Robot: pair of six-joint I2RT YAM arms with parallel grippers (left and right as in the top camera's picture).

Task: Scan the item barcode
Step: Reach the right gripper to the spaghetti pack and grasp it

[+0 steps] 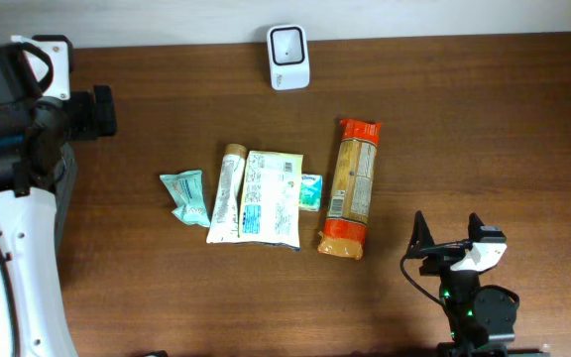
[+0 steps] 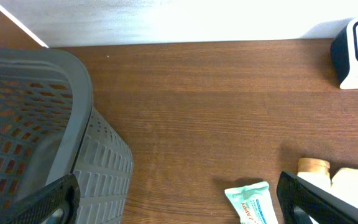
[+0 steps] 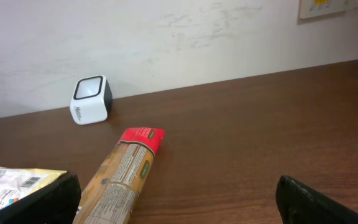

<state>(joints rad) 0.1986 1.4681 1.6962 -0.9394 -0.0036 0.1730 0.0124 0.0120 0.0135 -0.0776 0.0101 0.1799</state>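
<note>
Left claw (image 2: 176, 208) and right claw (image 3: 179, 208) both gaped wide and empty, nothing yet picked, while the packets (image 1: 271, 198) lay flat on the counter (image 1: 464, 119), apparently spread for easy grasping, apart from the scanner (image 1: 288, 57).

1. Left gripper (image 2: 176, 200) is angled down, jaws spread wide (only the fingertips show), holding nothing.
2. Right gripper (image 1: 450, 236) points forward, jaws likewise wide apart, empty.
</note>
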